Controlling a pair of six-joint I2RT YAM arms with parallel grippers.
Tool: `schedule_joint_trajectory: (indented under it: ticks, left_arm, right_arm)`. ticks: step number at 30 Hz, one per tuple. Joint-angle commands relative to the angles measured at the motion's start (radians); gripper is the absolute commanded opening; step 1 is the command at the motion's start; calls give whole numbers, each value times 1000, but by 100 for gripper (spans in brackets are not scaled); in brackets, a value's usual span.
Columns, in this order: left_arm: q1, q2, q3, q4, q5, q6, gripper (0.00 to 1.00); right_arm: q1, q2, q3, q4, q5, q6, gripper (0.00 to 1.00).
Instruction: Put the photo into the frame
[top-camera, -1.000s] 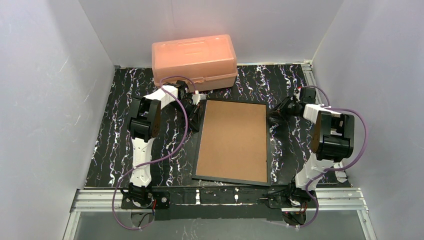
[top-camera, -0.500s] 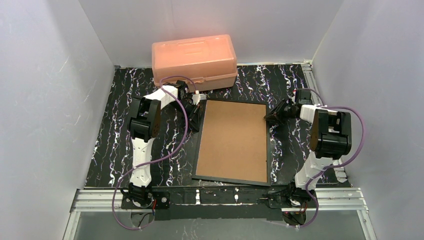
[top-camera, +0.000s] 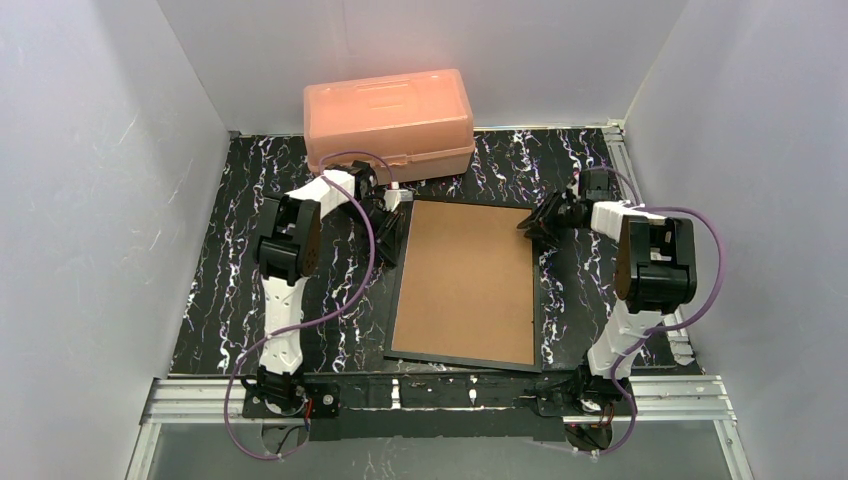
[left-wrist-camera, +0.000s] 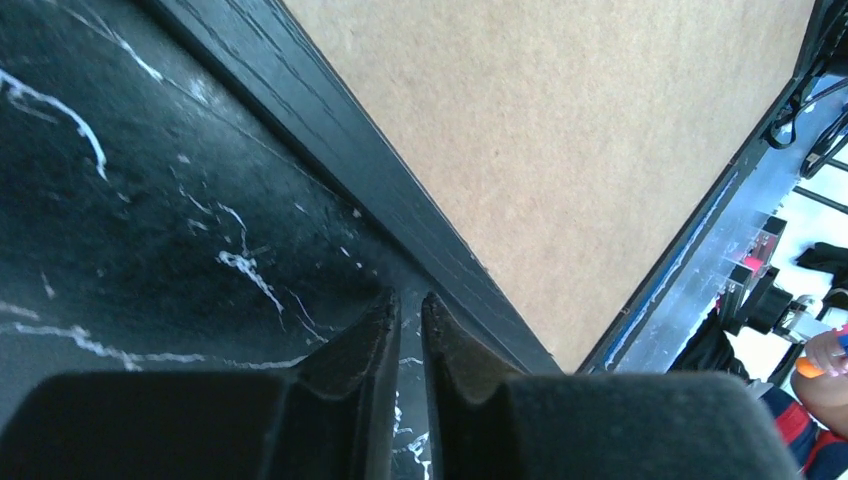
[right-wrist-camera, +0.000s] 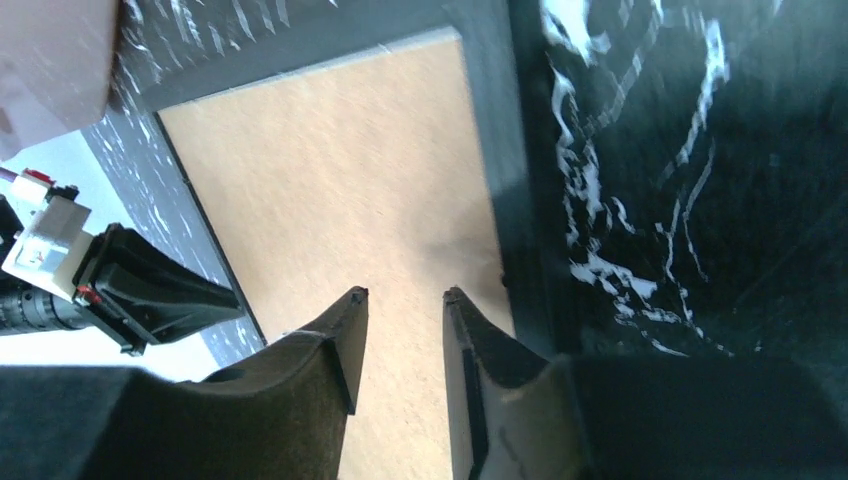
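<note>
Photo print is nowhere to be seen; whether it lies under the brown backing board (top-camera: 466, 280) cannot be told. The frame (left-wrist-camera: 380, 170) is laid face down in the middle of the worktop (top-camera: 230, 280), its black rail closed around the board, so that the back can be reached from above.

The left claw (left-wrist-camera: 405, 300) is held low over the marbled worktop just beside the frame's left rail, near the far left corner. Its jaws are drawn to a thin slit and nothing is held between them. The right claw (right-wrist-camera: 405, 295) is poised over the far right corner, just above the board's edge. Its jaws are set narrowly apart and are also empty. Both are probably placed there so that the board can be worked at its far edge.

A peach plastic box (top-camera: 390, 120) is set at the far edge, its lid shut; its contents cannot be made out.
</note>
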Motion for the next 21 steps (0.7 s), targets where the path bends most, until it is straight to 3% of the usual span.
schedule_joint_trajectory:
  ticks: [1,5,8,12,16,21]
  left_arm:
    - [6,-143,9,-128,-16,106,17]
    - [-8,-235,-33,-220,-43,214,28]
    - [-36,-298,-113,-236,-115,257,30]
    - [-28,-280,-123,-261,-41,215,25]
    - [-27,-271,-130,-275,-1,279,18]
    - [-30,-282,-192,-247,-108,405,12]
  right_arm:
    - [1,-56,168,-25,76,-40,47]
    - [12,-7,274,-27,102,-49,56]
    - [30,-8,286,-50,103,-46,57]
    - [124,-142,152,-119,164,-58,54]
    - [155,-311,-46,-229,216,-46,50]
    - [90,-470,-135,-320,340,-68,71]
